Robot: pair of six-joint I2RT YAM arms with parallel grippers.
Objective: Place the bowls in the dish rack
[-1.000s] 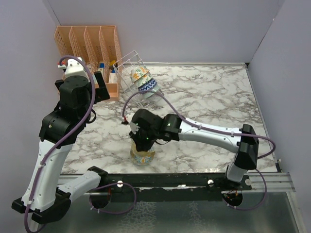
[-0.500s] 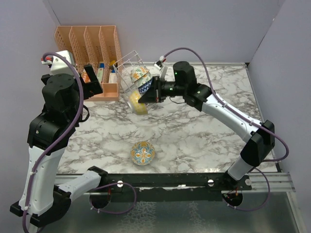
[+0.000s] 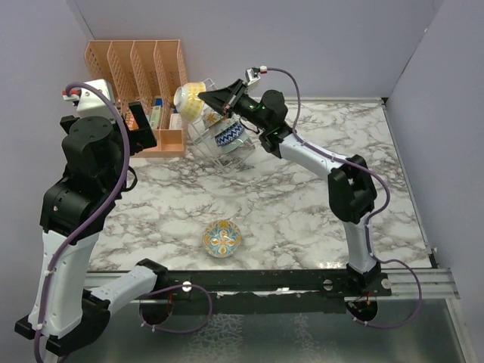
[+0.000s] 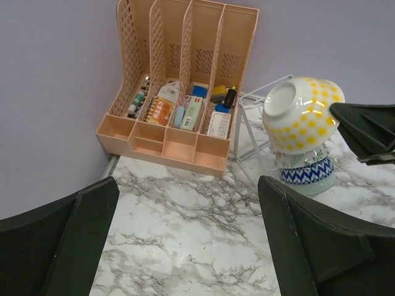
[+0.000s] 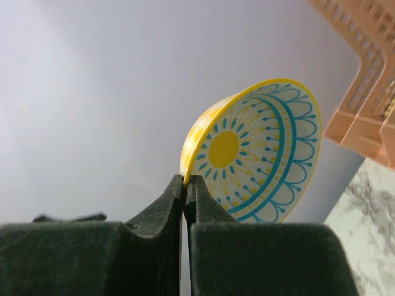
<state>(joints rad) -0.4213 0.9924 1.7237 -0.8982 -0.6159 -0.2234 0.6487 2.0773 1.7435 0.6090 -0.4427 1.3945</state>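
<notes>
Lilac walls (image 3: pixel 302 45) enclose a white marble-patterned table (image 3: pixel 318 204).

The left gripper (image 4: pixel 186 185) is raised over the table's left side. Its jaws are spread wide and nothing is held between them.

The right gripper (image 5: pixel 186 185) is stretched out to the far left corner. Its jaws are closed almost together, and the rim of a small round white ceramic bowl with yellow dots outside (image 4: pixel 302 114) is pinched between them.

A tall peach-orange plastic slotted file organizer (image 4: pixel 185 92) is set against the back wall, with small items in its compartments.

Just beside it on the right, the boxy dish rack of thin white wire (image 3: pixel 198 136) is seen tilted.

The dotted bowl is held on its side above the rack, with its yellow sun and blue arcs turned towards the wrist. Whether the rack is touched cannot be told.

A small bowl with a blue-and-white zigzag outside (image 4: pixel 305 171) is lodged in the rack, below a flower-patterned bowl.

A small round bowl with an orange flower inside (image 3: pixel 221 237) is left upright near the table's front edge, well apart from the rack.
</notes>
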